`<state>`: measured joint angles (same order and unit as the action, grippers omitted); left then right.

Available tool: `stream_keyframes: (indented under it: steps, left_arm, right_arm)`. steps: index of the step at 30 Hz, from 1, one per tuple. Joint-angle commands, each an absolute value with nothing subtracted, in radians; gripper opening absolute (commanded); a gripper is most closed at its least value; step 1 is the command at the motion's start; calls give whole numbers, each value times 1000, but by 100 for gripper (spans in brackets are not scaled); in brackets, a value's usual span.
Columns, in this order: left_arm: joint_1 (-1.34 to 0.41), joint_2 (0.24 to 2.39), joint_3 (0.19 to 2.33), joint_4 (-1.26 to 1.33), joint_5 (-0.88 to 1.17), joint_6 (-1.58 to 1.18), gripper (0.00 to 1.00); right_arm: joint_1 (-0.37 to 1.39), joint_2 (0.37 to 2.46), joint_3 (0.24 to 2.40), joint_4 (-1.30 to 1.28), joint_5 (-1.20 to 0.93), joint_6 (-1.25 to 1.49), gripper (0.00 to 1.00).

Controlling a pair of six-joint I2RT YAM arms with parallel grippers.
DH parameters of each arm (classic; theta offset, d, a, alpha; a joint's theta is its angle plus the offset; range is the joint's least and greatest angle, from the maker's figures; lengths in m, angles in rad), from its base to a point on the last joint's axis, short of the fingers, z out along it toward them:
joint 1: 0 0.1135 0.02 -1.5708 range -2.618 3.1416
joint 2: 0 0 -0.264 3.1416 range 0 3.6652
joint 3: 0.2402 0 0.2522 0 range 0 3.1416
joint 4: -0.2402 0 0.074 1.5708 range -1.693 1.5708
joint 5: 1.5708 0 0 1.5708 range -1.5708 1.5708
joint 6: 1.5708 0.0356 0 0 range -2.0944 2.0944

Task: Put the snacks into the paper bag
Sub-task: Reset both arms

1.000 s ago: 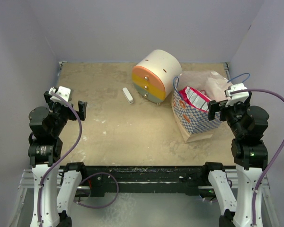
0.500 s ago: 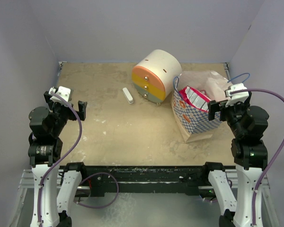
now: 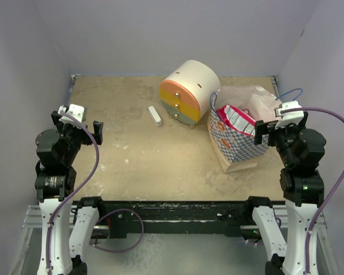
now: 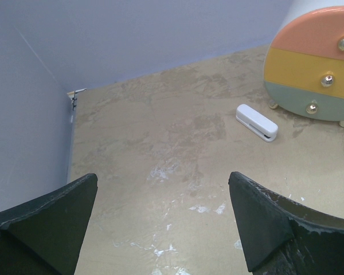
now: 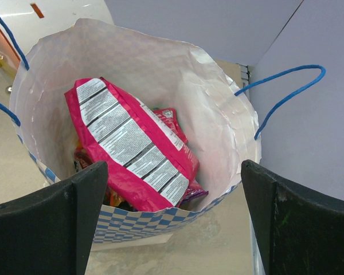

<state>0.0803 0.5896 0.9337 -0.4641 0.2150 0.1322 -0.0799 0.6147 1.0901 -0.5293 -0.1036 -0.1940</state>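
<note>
Pink packet (image 5: 132,149) aslant in paper bag (image 5: 218,120)

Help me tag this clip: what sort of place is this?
Likely a robotics lab test cell: left arm and right arm mounted at a scuffed table, boxed in by plain lavender walls.

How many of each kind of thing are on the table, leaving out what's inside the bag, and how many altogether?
paper bag: 1
round drawer unit: 1
white stick-shaped object: 1
Total: 3
</note>
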Motion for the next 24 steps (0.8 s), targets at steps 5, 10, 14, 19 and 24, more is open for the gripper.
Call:
stream_keyframes:
  steps: [5, 10, 14, 19, 24]
  left_arm:
    - [91, 583, 927, -411, 224, 122, 99]
    - [91, 583, 926, -413, 229, 121, 99]
    - [94, 584, 927, -413, 231, 121, 99]
    - [95, 585, 928, -415, 236, 120, 99]
    - [95, 587, 927, -413, 238, 122, 99]
  right_arm:
    - [-83, 609, 1095, -497, -142, -193, 100]
    - [-83, 606, 1094, -496, -143, -193, 100]
    - [-83, 606, 1095, -497, -143, -192, 100]
    - [-83, 607, 1097, -497, -139, -192, 100]
    - [-83, 610, 1098, -497, -138, -190, 100]
